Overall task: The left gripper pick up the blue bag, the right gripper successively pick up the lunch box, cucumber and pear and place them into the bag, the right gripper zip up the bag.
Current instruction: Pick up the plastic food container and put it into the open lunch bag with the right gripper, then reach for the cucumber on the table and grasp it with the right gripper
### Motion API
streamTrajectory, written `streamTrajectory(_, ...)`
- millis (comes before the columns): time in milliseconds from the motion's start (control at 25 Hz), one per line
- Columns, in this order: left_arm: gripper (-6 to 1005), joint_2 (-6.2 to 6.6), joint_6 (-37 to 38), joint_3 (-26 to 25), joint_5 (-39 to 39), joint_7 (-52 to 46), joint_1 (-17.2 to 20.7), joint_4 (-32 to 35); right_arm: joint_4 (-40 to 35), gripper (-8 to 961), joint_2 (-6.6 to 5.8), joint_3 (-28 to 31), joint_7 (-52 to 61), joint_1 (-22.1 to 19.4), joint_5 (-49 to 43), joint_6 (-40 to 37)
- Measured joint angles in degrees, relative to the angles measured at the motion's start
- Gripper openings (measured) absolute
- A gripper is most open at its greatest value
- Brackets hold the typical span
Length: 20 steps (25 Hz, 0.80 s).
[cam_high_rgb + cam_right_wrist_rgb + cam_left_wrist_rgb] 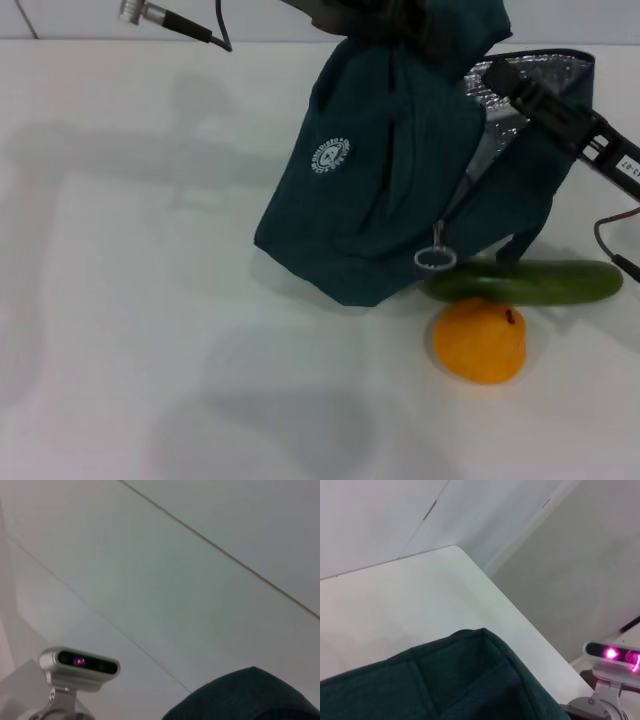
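The blue bag (385, 180) stands tilted on the white table, its top pulled up by my left gripper (385, 18), which is shut on the fabric at the upper edge of the head view. The bag's mouth faces right and shows silver lining (500, 100). My right gripper (497, 75) reaches into that mouth on a black arm from the right. A green cucumber (525, 283) lies against the bag's base, and an orange-yellow pear (480, 340) sits just in front of it. The lunch box is out of view. Bag fabric (445, 680) fills the left wrist view's lower part.
A zipper pull ring (436, 258) hangs at the bag's lower front corner. A cable plug (150, 14) hangs in the air at the top left of the head view. The table corner (455, 547) and the floor beyond show in the left wrist view.
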Motion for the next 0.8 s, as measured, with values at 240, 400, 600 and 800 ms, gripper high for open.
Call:
streamTrajectory(240, 43, 0.01, -0.3, -1.4, 0.3, 1.1, 0.2, -0.3, -4.3, 356, -0.02, -1.3, -2.9, -2.1, 0.2, -3.2)
streamTrajectory(400, 43, 0.22, -0.6, -2.6, 0.5, 2.5, 0.3, -2.1, -8.3, 615, -0.17, -0.8, -8.7, -5.5, 1.7, -10.2)
streamTrajectory(600, 43, 0.39, -0.8, -4.8, 0.8, 4.6, 0.8, -3.9, -19.0, 648, -0.98, -2.0, -16.1, -10.5, 1.9, -20.5)
streamTrajectory(800, 43, 0.53, -1.9, -5.0, 1.1, 5.8, 1.5, -4.4, -33.5, 628, -3.54, -7.6, -15.8, -16.0, 1.2, -22.8)
